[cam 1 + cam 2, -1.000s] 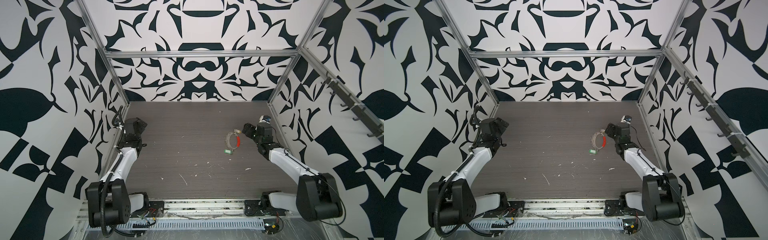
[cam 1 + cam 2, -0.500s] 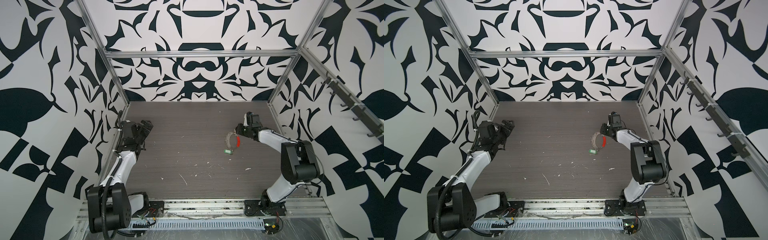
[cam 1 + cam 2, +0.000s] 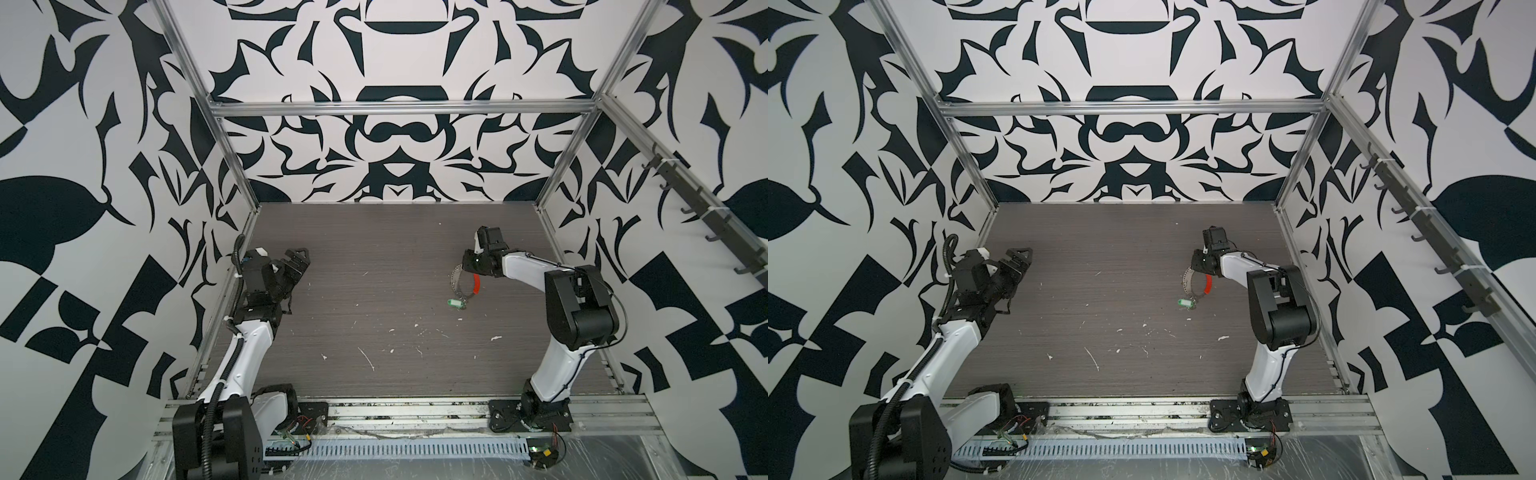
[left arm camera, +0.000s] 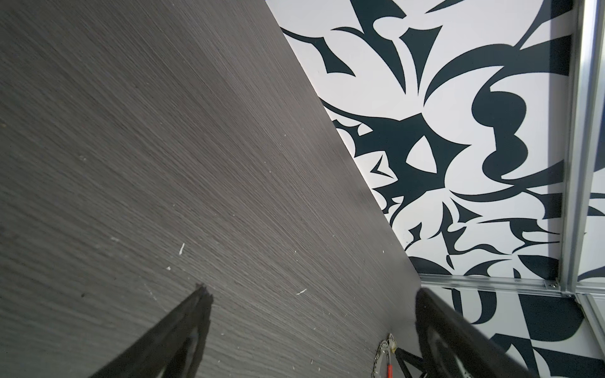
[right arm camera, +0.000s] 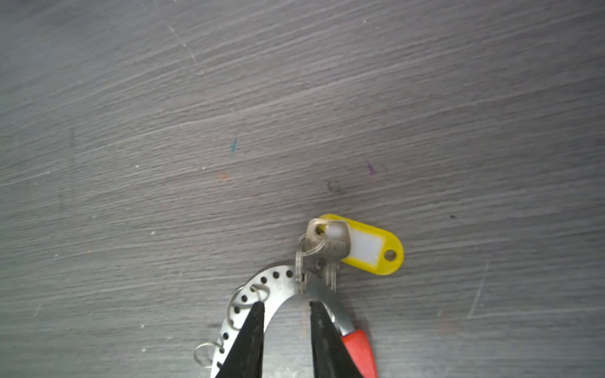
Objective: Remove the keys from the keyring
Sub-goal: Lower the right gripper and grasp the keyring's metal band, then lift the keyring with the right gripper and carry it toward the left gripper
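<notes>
Keyring, a large thin grey metal hoop, lies flat on the right half of the dark wood-grain tabletop, with the job barely begun. Neither key is off. In the right wrist view the small metal key with a yellow plastic tag hangs by a little split ring from a hole in the hoop's perforated band, not far from the curved red plastic section. In both top views the green plastic tag touches the hoop's near edge (whether it is threaded on is too small to tell).

The right gripper is poised over the hoop with its black fingers a narrow gap apart. One finger is over the perforated band and the other over the plain band beside the red section, with nothing visibly clamped between them. The left gripper hangs near the left wall, spread wide and empty.

Since a second ago the right arm has swung its elbow up and brought its gripper onto the hoop's far side, and the left gripper has turned toward the table's middle. Hoop and green tag lie where they were.
</notes>
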Motion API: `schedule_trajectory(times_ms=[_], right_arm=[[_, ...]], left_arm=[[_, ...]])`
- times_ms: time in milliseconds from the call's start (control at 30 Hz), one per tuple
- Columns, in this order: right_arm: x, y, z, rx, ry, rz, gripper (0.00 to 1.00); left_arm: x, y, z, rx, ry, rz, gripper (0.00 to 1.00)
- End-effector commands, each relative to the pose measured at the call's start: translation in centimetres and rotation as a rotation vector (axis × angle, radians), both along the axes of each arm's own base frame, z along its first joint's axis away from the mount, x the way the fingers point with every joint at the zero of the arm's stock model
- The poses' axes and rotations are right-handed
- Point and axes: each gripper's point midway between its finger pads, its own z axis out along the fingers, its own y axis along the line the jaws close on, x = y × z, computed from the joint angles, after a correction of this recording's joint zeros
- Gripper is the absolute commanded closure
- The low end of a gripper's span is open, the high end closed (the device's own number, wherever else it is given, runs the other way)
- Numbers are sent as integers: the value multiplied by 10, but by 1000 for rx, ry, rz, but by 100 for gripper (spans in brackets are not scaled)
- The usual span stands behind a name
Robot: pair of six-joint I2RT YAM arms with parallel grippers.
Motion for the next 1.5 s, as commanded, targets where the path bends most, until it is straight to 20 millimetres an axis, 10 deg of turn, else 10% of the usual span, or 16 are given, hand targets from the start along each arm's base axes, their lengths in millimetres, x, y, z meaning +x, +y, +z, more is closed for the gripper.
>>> schedule_trajectory(times_ms=[0, 1467], right_arm=[[10, -7, 15, -42, -36, -13, 73], [25, 13, 4, -89, -26, 96, 99]], left_arm=[[-1, -5, -3, -10, 0, -25, 0], [-5, -32, 15, -45, -58, -129, 0]])
